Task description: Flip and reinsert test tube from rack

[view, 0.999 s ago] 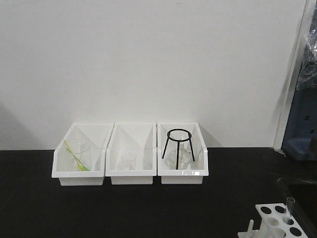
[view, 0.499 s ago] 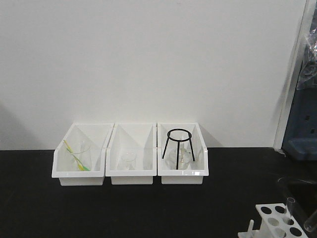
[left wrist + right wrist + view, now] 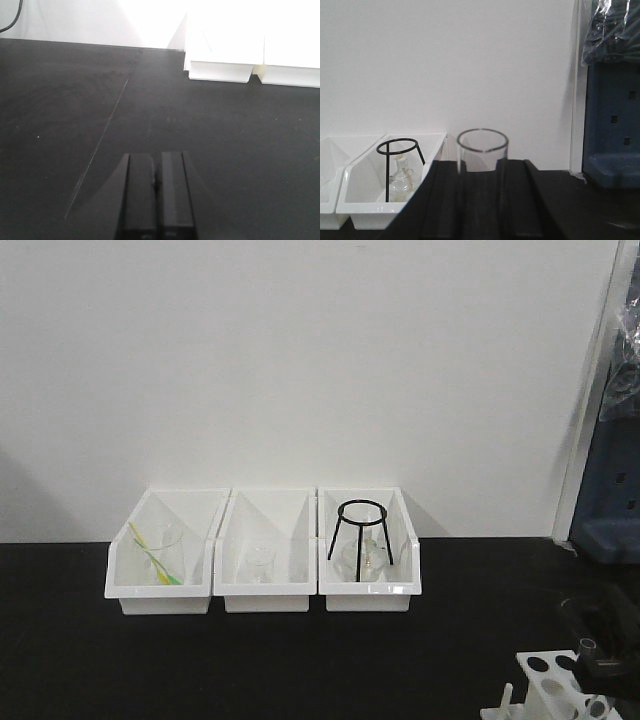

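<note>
Black right gripper (image 3: 481, 167) has come in, clamped on a test tube (image 3: 482, 149) near the rack (image 3: 560, 672); left gripper (image 3: 157, 167) closed.

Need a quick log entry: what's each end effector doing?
Left end effector: closed, empty.
Right end effector: apparently closed on a test tube.

Three white plastic bins (image 3: 265, 588) are sitting out, alongside one black wire tripod (image 3: 359, 530), one white holed plastic rack (image 3: 550, 685) and two slim clear glass test tubes (image 3: 482, 160).
</note>
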